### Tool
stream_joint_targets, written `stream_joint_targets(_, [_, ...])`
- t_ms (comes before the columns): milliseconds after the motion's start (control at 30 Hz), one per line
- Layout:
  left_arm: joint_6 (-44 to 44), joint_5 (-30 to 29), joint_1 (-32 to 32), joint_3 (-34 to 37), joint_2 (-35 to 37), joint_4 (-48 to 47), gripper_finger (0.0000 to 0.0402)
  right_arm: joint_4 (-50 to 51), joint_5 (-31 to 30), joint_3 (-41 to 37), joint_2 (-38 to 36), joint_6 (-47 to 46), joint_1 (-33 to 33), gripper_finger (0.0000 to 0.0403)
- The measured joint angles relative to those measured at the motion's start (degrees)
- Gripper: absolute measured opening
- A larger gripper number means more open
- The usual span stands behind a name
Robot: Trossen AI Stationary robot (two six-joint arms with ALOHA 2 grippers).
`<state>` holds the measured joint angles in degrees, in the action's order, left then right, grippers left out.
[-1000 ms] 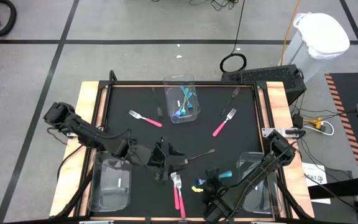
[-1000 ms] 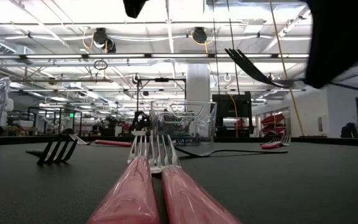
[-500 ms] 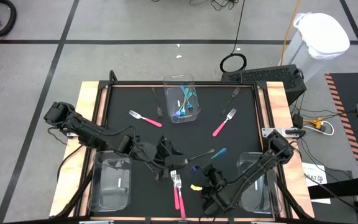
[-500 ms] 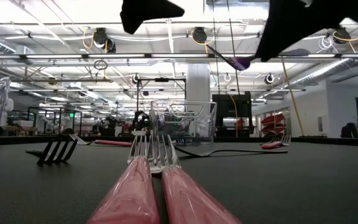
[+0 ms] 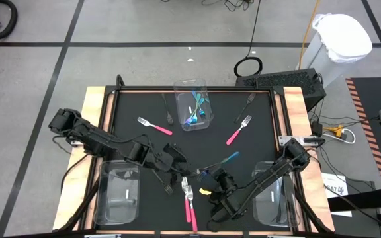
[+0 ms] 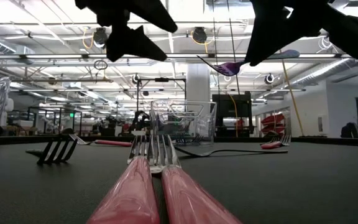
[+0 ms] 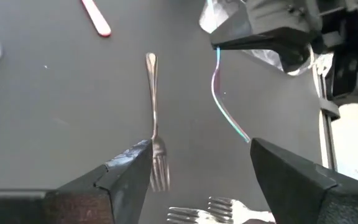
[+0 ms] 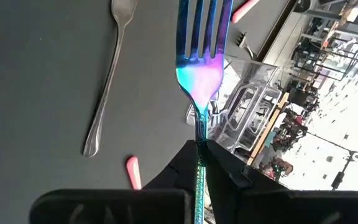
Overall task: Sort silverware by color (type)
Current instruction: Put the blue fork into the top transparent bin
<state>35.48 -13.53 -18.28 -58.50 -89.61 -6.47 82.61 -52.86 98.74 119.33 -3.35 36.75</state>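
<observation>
- Right gripper (image 5: pixel 218 180) sits low over the table's near middle, fingers clamped on the handle of an iridescent blue-teal metal fork (image 8: pixel 199 59). Fork is held off the surface, tines pointing away from the wrist toward the left.
- Left gripper (image 5: pixel 175 164) hovers just left of it, fingers spread wide and holding nothing. A slim silver fork (image 7: pixel 153 127) lies on the mat beneath it, between the open fingers in the left wrist view.
- Handling, my read: fork is light, stiff, thin and smooth, so likely slippery. A pinch near the handle end leaves a long lever, so it could swivel in the grip. Mid-handle is the better hold. Flat ones on the mat will be hard to get under.
- Other silverware: two pink-handled forks (image 5: pixel 190 203) side by side at the near edge, two more pink ones (image 5: pixel 154 125) and (image 5: pixel 237 131) farther back, well apart.
- Clear rectangular plastic bin (image 5: pixel 192 89) at far centre already holds teal-handled pieces. Two more clear bins at the near left (image 5: pixel 119 198) and near right (image 5: pixel 275 201) corners.
- Surface: black matte mat (image 5: pixel 137 106) on a wood-edged table, looks flat with decent friction.
- Room: grey floor with dark tape lines, white bagged trash can (image 5: pixel 339 36) at right, cables about. Low view shows an open workshop with ceiling lights.
</observation>
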Motion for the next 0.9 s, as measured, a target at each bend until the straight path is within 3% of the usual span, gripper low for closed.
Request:
stream_joint_targets(100, [0.48, 2.54, 1.02, 0.0, -1.37, 1.5, 0.0252, 0.0, 0.0, 0.0, -0.01, 0.75, 0.0, 0.0015])
stream_joint_targets(200, [-4.56, 6.92, 1.28, 0.0, -3.12, 3.86, 0.0243, 0.0, -0.01, 0.0, -0.02, 1.28, -0.02, 0.0015])
stream_joint_targets(300, [-7.24, 7.38, 0.45, 0.0, -4.79, 7.54, 0.0243, 0.0, -0.02, 0.0, -0.02, 1.46, -0.02, 0.0015])
stream_joint_targets(467, [-1.78, 4.87, 1.15, 0.0, -5.2, 11.05, 0.0243, -0.02, -0.06, 0.0, -0.02, 1.57, -0.04, 0.0015])
stream_joint_targets(700, [10.44, 6.01, 2.14, 0.0, -5.26, 10.46, 0.0242, -0.02, -1.47, 0.0, -0.01, 1.16, -0.07, 0.0015])
stream_joint_targets(900, [12.26, 8.35, 2.14, 0.0, -5.26, 10.5, 0.0242, -0.04, -2.47, 0.0, -0.02, 1.06, -0.22, 0.0015])
